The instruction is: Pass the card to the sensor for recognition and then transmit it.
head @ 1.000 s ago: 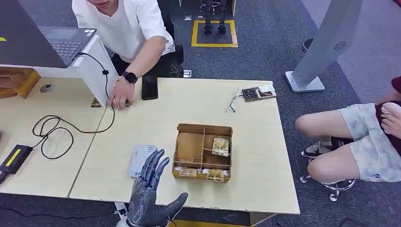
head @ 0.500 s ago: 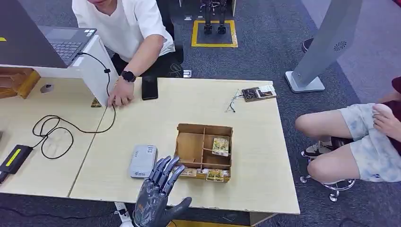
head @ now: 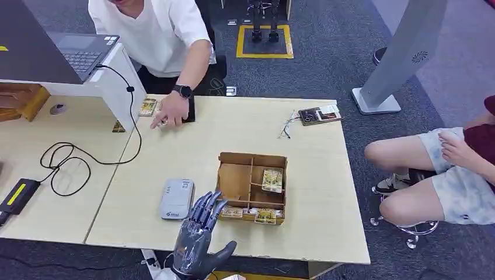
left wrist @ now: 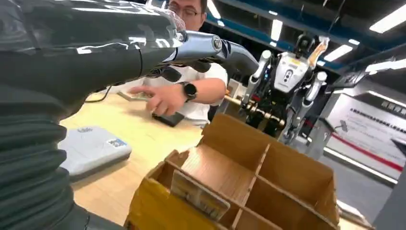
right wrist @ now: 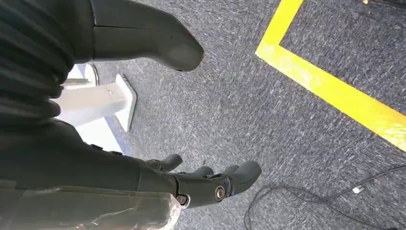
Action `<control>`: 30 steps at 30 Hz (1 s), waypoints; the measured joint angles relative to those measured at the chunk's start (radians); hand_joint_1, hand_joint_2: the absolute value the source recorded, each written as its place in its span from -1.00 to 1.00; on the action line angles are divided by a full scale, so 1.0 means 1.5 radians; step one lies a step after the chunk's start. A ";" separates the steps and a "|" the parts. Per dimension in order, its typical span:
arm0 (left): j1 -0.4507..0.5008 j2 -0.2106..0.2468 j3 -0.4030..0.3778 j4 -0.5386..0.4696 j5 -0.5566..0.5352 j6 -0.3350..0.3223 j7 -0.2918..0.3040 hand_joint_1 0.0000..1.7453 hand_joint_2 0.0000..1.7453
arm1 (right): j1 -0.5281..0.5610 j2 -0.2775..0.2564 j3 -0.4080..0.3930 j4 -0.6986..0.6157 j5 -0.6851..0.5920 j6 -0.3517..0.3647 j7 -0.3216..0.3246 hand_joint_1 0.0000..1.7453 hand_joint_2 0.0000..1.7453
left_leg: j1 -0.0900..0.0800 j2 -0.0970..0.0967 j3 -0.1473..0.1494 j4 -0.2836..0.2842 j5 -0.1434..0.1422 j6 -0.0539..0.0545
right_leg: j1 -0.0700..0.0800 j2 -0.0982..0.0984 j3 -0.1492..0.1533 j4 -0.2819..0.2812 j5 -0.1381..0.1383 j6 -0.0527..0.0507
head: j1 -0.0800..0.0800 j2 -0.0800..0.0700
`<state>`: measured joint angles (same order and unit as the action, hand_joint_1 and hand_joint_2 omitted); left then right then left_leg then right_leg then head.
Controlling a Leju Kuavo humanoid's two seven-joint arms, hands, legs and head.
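Left hand point(head: 198, 239) hovered at the near edge of the table point(head: 315, 192), fingers apart and stretched forward, thumb out to the side, nothing held. Fingertips point(head: 211, 201) ended just short of the front wall of the cardboard box point(head: 251, 188), between that box and the grey sensor point(head: 176, 198). Seen from the left wrist, same hand point(left wrist: 119, 52) spread above the box point(left wrist: 249, 177) and not touching it. Nearest cards point(head: 232, 212) stood in the front slot of the box, just beside the fingertips but apart from them; one such card point(left wrist: 198, 194) showed upright behind the yellow front wall in the left wrist view. Another card point(head: 272, 179) lay in the rear right compartment, farther from the fingers. Sensor point(left wrist: 91, 148) lay flat on the table, just left of the hand.

Right hand point(right wrist: 191, 179) hung low over grey carpet point(right wrist: 268, 110) beside a yellow floor line point(right wrist: 330, 91), fingers loosely curled and apart, empty.

Across the table, a person's hand point(head: 169, 114) rested on the far edge near a black phone point(head: 189, 112) and a small card point(head: 148, 107). Second person's knees point(head: 408, 175) at the right side of the table.
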<state>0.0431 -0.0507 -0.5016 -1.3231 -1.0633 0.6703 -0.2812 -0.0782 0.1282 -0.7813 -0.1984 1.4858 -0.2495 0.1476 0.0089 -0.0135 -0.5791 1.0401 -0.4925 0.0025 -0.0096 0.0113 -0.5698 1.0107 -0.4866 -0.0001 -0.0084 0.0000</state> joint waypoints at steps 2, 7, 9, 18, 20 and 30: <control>-0.010 -0.002 -0.005 0.022 0.002 0.000 0.013 -1.00 1.00 | -0.002 0.000 0.001 0.000 0.005 0.002 0.000 -1.00 1.00 | 0.000 0.000 0.000 0.000 0.000 0.000 | 0.000 0.000 0.000 0.000 0.000 0.000 | 0.000 0.000; -0.028 -0.009 -0.015 0.061 0.006 0.000 0.020 -1.00 1.00 | -0.004 0.000 0.002 -0.001 0.011 0.006 0.001 -1.00 1.00 | 0.000 0.000 0.000 0.000 0.000 0.000 | 0.000 0.000 0.000 0.000 0.000 0.000 | 0.000 0.000; -0.032 -0.012 -0.015 0.070 0.005 0.000 0.021 -1.00 1.00 | -0.005 0.000 0.003 -0.001 0.011 0.006 0.001 -1.00 1.00 | 0.000 0.000 0.000 0.000 0.000 0.000 | 0.000 0.000 0.000 0.000 0.000 0.000 | 0.000 0.000; -0.038 -0.018 -0.016 0.092 0.013 0.000 0.012 -1.00 1.00 | -0.006 0.000 0.005 -0.001 0.012 0.009 0.006 -1.00 1.00 | 0.000 0.000 0.000 0.000 0.000 0.000 | 0.000 0.000 0.000 0.000 0.000 0.000 | 0.000 0.000; -0.040 -0.020 -0.016 0.096 0.012 0.000 0.011 -1.00 1.00 | -0.006 0.000 0.006 -0.002 0.012 0.010 0.007 -1.00 1.00 | 0.000 0.000 0.000 0.000 0.000 0.000 | 0.000 0.000 0.000 0.000 0.000 0.000 | 0.000 0.000; -0.056 -0.032 -0.014 0.123 0.006 0.000 0.028 -1.00 1.00 | -0.009 0.000 0.007 -0.003 0.012 0.016 0.010 -1.00 1.00 | 0.000 0.000 0.000 0.000 0.000 0.000 | 0.000 0.000 0.000 0.000 0.000 0.000 | 0.000 0.000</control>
<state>-0.0415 -0.0992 -0.5226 -1.1383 -1.0540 0.6706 -0.2399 -0.0916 0.1282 -0.7702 -0.2033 1.5038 -0.2258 0.1633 0.0088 -0.0136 -0.5793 1.0401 -0.4926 0.0025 -0.0096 0.0112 -0.5698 1.0107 -0.4866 -0.0001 -0.0088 0.0000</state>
